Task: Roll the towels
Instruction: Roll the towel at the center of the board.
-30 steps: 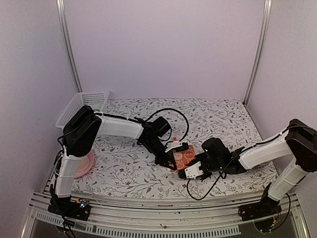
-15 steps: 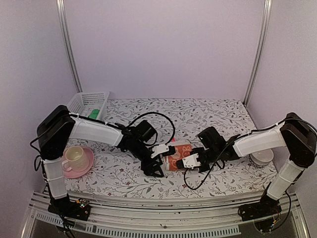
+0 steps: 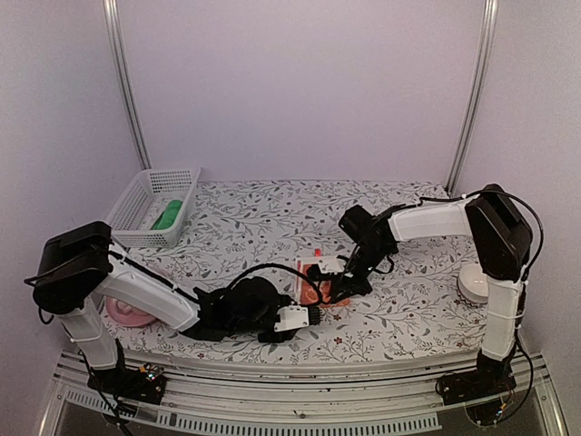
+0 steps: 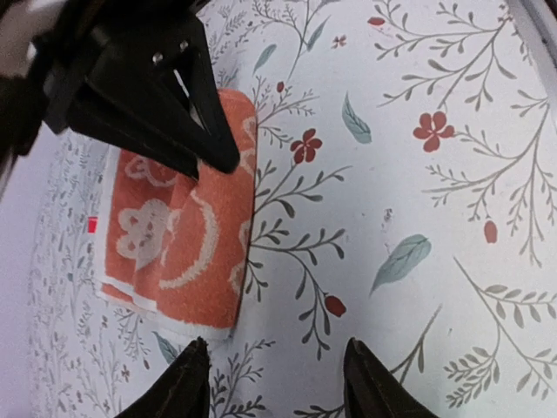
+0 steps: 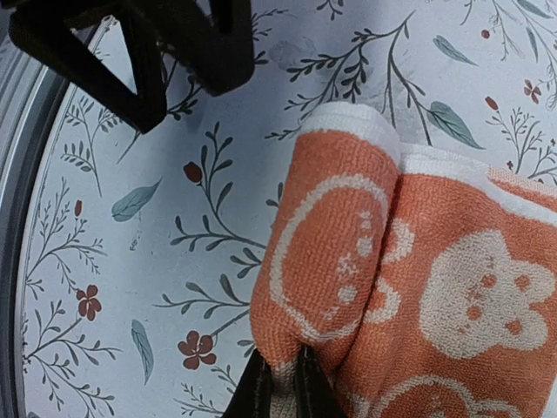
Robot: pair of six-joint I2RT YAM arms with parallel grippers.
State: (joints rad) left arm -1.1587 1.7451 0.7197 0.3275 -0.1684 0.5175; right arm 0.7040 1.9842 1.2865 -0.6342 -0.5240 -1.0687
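Your right gripper (image 5: 280, 387) pinches the folded edge of the orange towel (image 5: 348, 252); your left gripper (image 4: 274, 383) stands spread, empty, the towel just ahead.

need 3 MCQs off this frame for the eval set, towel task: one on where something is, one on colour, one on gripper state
1. Where is the green towel?
A in the white basket
B on the floor
C draped over an arm

2. What colour is the towel pinched by the right gripper?
A plain green
B orange with a white pattern
C blue stripes

3. How is the left gripper?
A shut on a towel
B open, holding nothing
C out of view

Answers:
1 A: the green shows inside the basket in the top view.
2 B: a fold of the orange towel sits between its fingers.
3 B: its fingers stand apart over bare table, short of the towel.
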